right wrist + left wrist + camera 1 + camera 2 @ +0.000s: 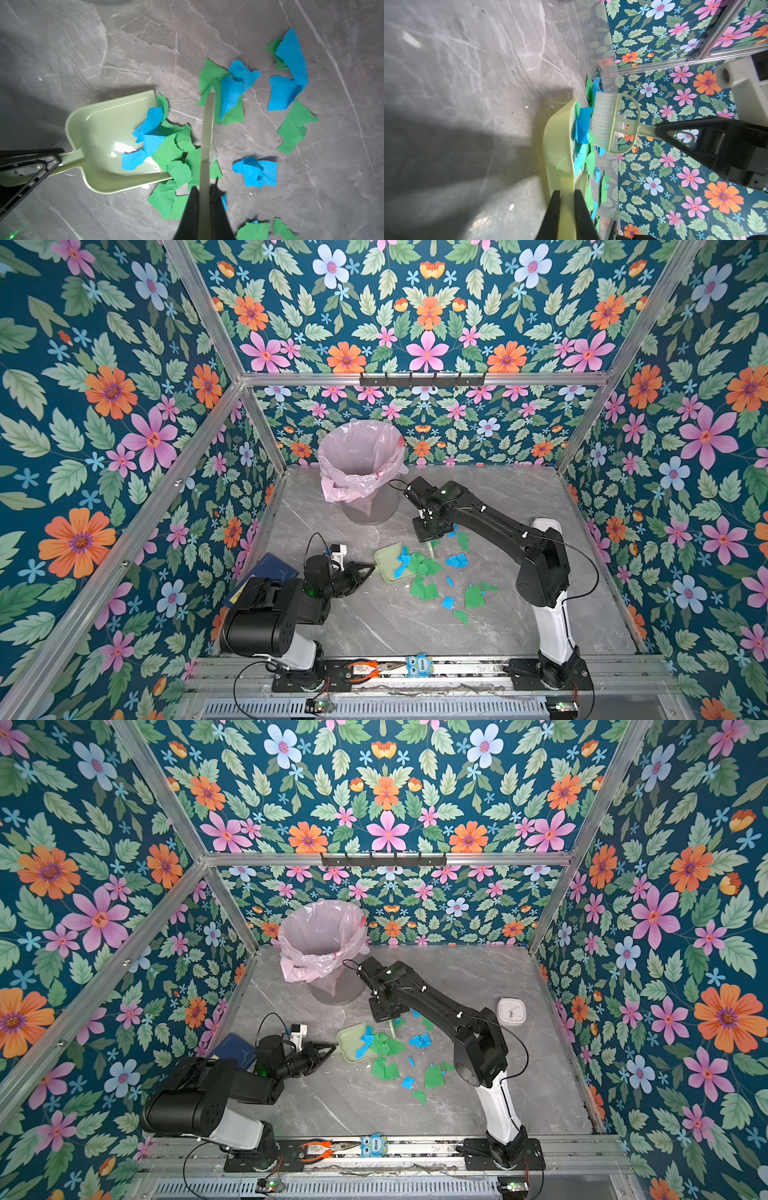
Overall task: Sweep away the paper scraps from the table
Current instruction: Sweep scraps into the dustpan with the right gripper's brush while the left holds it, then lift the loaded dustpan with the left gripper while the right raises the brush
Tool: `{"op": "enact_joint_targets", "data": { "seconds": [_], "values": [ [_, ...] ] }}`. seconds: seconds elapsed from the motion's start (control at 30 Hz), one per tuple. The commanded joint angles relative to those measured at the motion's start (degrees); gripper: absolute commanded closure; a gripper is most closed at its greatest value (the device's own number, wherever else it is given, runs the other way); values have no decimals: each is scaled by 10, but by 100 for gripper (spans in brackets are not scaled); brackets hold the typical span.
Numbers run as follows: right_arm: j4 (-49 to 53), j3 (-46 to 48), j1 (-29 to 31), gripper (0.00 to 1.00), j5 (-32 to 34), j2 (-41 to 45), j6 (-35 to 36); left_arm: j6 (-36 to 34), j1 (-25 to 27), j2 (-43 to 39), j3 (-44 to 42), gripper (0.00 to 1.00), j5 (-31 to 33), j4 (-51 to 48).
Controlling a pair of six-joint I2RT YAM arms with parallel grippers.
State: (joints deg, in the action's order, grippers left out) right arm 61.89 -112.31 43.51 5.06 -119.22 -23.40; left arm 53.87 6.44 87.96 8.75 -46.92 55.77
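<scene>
Floral-patterned walls [104, 406] framed by aluminium bars [291, 378].

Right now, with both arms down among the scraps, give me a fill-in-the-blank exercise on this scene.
1. The left gripper is shut on the handle of the pale green ____.
2. The right gripper holds the brush, whose bristles are ____.
3. The paper scraps are green and ____.
4. The bin at the back of the table is lined with a ____ bag.

Missing words: dustpan; white; blue; pink.
</scene>
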Motion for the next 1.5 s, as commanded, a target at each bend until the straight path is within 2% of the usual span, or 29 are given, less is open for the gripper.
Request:
{"op": "enact_joint_targets", "data": {
  "seconds": [0.0,0.23,0.33,0.5,0.83,1.17,1.3,1.47],
  "values": [
    [-10,-14,8,100,-34,-7,-3,15,5,20,-1,100,-6,70],
    [0,-61,34,100,-48,-32,-10,61,15,79,-9,100,-11,178],
    [-9,-68,35,100,-74,-32,-15,81,16,96,-14,100,-13,217],
    [3,-83,35,100,-67,-23,-14,96,17,86,-17,100,-14,233],
    [20,-82,28,100,-58,39,-8,119,17,50,3,100,-28,230],
    [13,-47,11,100,-77,136,-18,195,26,57,17,100,-38,317],
    [18,-27,-7,100,-71,183,-21,218,37,25,22,100,-19,296],
    [24,1,-32,100,-53,230,-22,184,58,-66,50,100,6,147]
  ]
}}
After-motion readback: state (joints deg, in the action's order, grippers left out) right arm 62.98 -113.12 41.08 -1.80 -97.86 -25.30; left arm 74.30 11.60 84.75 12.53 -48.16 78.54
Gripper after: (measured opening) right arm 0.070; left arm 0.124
